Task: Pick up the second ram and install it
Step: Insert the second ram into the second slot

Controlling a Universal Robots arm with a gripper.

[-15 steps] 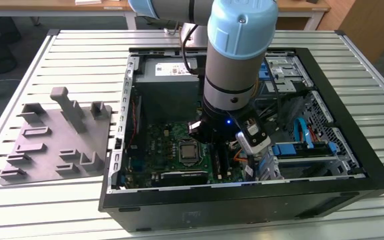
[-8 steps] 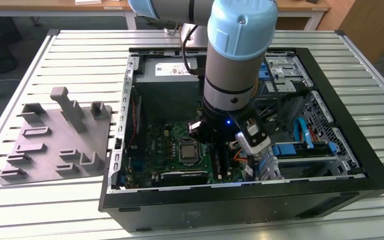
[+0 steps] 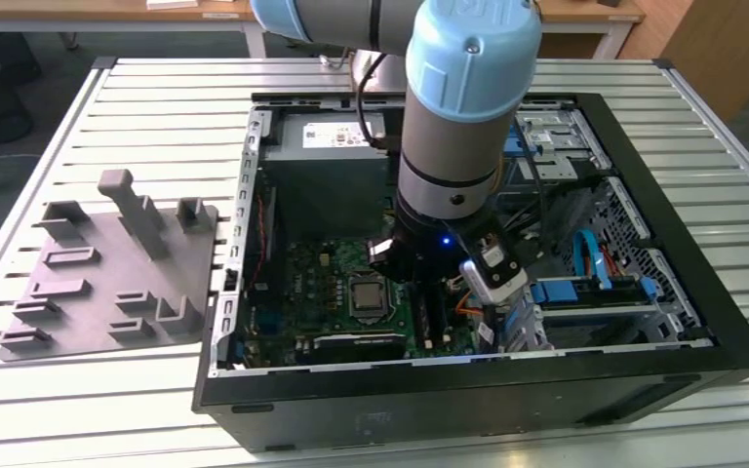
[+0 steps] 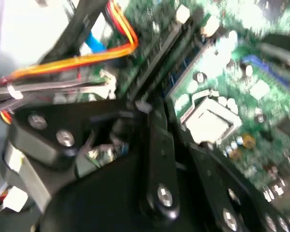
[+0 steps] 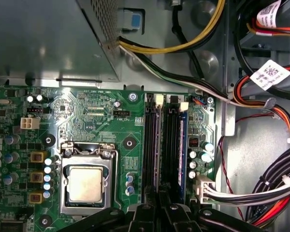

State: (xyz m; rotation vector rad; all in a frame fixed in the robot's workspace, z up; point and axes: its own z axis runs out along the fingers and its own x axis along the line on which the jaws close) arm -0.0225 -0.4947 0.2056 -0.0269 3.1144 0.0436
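the pale blue and silver robot arm (image 3: 466, 107) is reaching down into the open black metal computer case (image 3: 479, 385), which is lying on the white slatted table (image 3: 153, 107). the black gripper (image 3: 420, 278) is hanging low over the green motherboard (image 3: 335, 283), at about three o'clock of the square silver processor socket (image 3: 368, 297) in the exterior view. in the first wrist view its tip is sitting right at one end of the long black memory slots (image 5: 151, 145). whether the gripper is apart or clamped on something, i cannot tell. the second ram is not standing out clearly from those slots. the grey moulded holder plate (image 3: 89, 292) is lying at nine o'clock of the case.
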